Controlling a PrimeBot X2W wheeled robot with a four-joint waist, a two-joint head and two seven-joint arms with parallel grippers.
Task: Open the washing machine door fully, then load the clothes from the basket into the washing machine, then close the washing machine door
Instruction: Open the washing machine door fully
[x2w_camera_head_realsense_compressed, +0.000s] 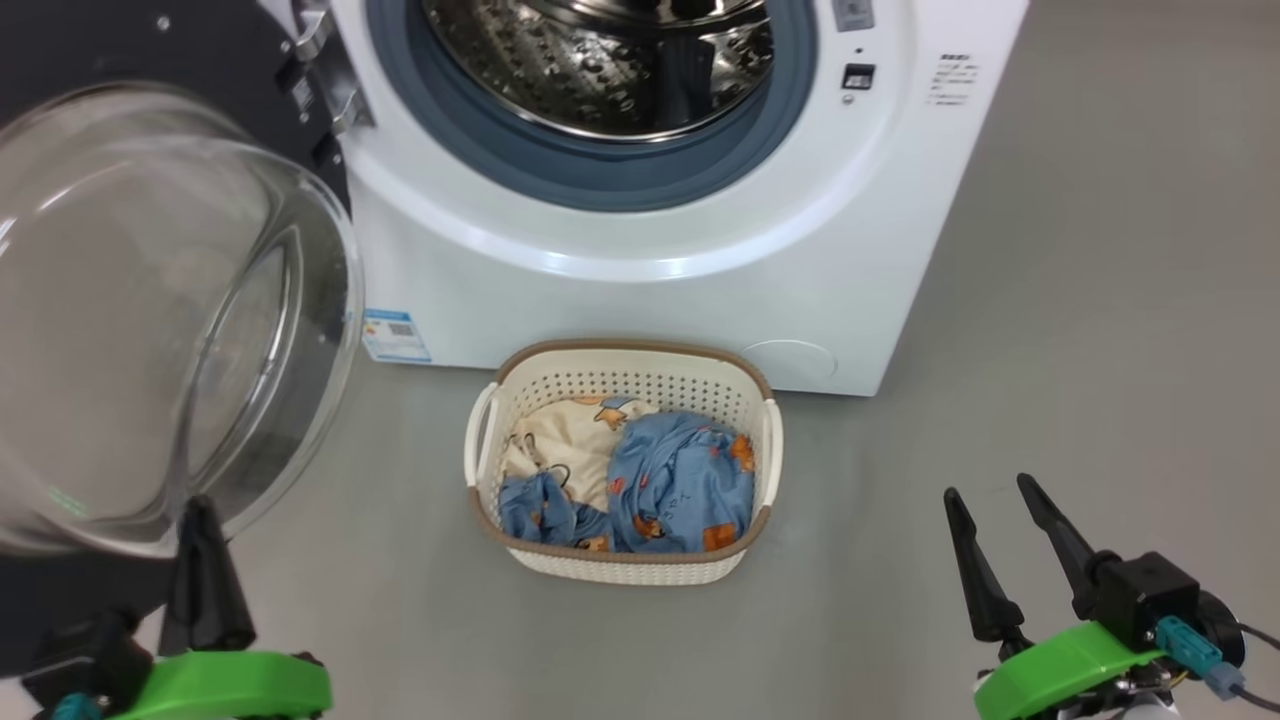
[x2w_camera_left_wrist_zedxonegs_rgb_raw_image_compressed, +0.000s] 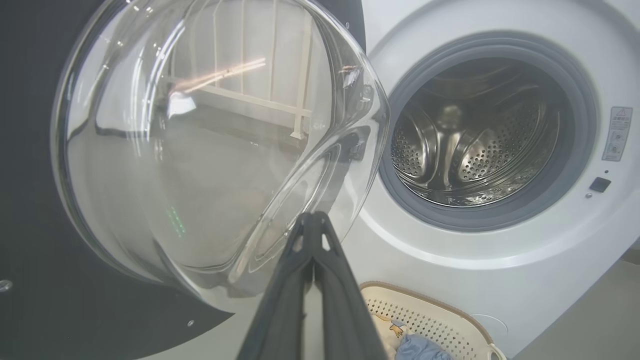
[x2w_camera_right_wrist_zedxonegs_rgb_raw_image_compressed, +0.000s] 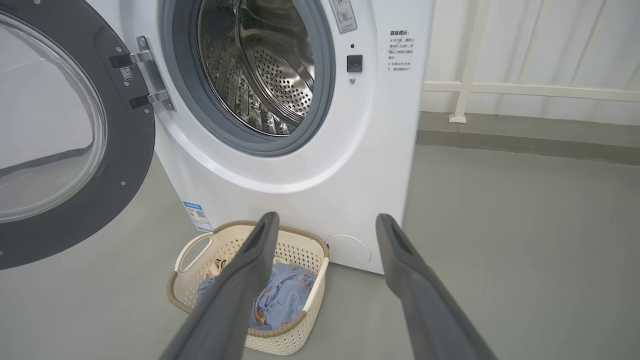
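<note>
Left side: the left hand (x2w_camera_left_wrist_zedxonegs_rgb_raw_image_compressed: 313, 220) has its two dark fingers pressed together with nothing between them. In the left wrist view the tips lie over the lower rim of the glass bowl. Whether they touch the glass cannot be told.

The washing machine door (x2w_camera_head_realsense_compressed: 150, 300) stands open. It is swung out to the left on its metal hinges (x2w_camera_right_wrist_zedxonegs_rgb_raw_image_compressed: 150, 75), and its black frame and clear bulging bowl face the robot.

Centre: the washing machine (x2w_camera_head_realsense_compressed: 650, 290) stands on the grey floor (x2w_camera_head_realsense_compressed: 1000, 350) with its opening uncovered. The steel perforated drum (x2w_camera_head_realsense_compressed: 600, 60) is visible inside the grey-blue rubber ring (x2w_camera_head_realsense_compressed: 620, 175); the part of the drum in view holds no fabric. A blue label sticker (x2w_camera_head_realsense_compressed: 395, 335) sits at the lower left corner of the machine's front panel.

The basket (x2w_camera_head_realsense_compressed: 620, 570) rests upright on the floor just in front of the machine's lower front edge, roughly below the opening. The clothes (x2w_camera_head_realsense_compressed: 680, 480) lie inside the basket. The blue bear-print fabric fills its right and near parts, and a cream piece (x2w_camera_head_realsense_compressed: 565, 435) lies toward its far left.

Right side: the right hand (x2w_camera_head_realsense_compressed: 988, 487) is above bare floor to the right of the basket and well apart from it. Its fingers are spread wide and hold nothing.
</note>
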